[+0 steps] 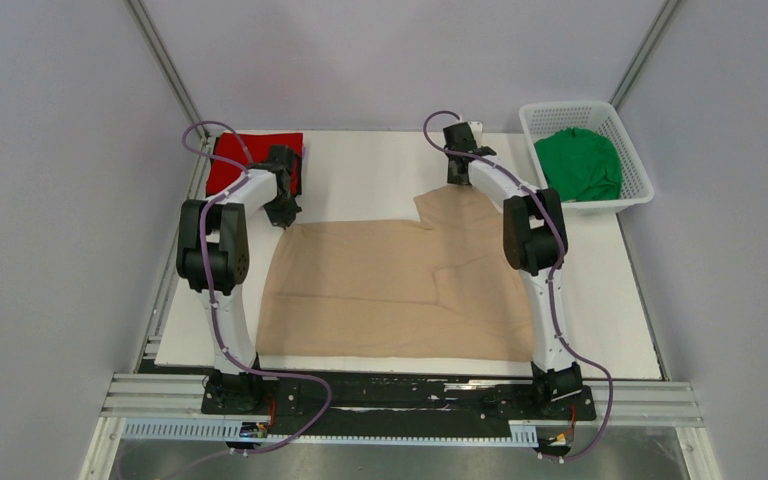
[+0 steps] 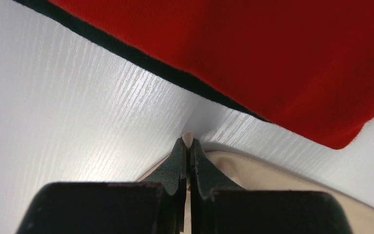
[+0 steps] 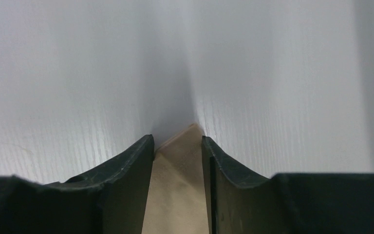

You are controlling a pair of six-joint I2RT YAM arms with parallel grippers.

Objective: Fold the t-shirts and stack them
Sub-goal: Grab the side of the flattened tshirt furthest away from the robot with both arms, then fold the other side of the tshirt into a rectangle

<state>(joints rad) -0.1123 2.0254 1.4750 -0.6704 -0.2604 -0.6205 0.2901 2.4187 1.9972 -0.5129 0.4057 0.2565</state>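
A beige-tan t-shirt [image 1: 390, 290] lies spread flat across the middle of the white table [image 1: 370, 160]. My left gripper [image 1: 285, 212] is at its far left corner and shut on a small fold of the beige cloth [image 2: 272, 180], whose tip pokes out between the pads [image 2: 189, 141]. My right gripper [image 1: 457, 180] is at the shirt's far right corner. Its jaws stand partly apart [image 3: 177, 139] with the corner of the beige cloth [image 3: 175, 185] lying between them. A folded red t-shirt [image 1: 228, 160] [image 2: 272, 58] rests at the back left on top of a black one [image 2: 141, 58].
A white lattice basket [image 1: 570, 106] at the back right holds a crumpled green t-shirt [image 1: 580, 165]. Grey walls enclose the table on three sides. The arm bases sit on a rail at the near edge.
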